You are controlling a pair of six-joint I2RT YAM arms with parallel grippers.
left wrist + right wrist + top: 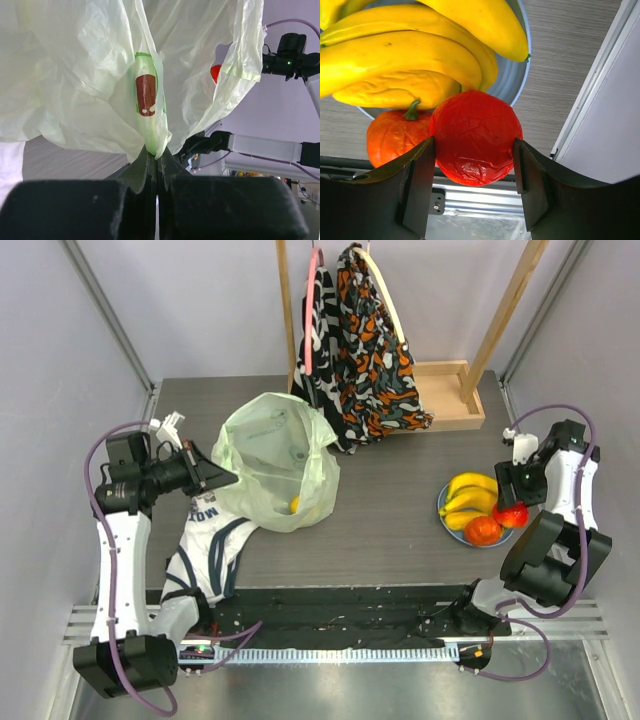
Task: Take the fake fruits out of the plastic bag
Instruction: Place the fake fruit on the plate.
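Your left hand (156, 157) is pressed shut on a fold of the plastic bag (270, 455), pinching its thin edge at the bag's left side. The bag sits crumpled on the desk (390, 540), left of centre, partly over a white garment (215, 540). Your right hand (512, 512) is clamped on a red round fruit (475, 137), with one finger on each side of it. It holds the fruit at the right rim of the plate (517, 80), just beside the orange fruit (483, 530) and below the bananas (470, 490).

You appear to be at the drop-off step: the red fruit is at the plate but not yet let go, and whether it already rests on something cannot be told. The next move calls for parting the right fingers so the fruit settles against its neighbours rather than rolling off the rim toward the desk edge.

After that, one yellow piece (294, 505) shows through the bag near its lower edge, so the job looks mostly done but not finished. Keep the left grip firm so the mouth stays reachable for the next pick.
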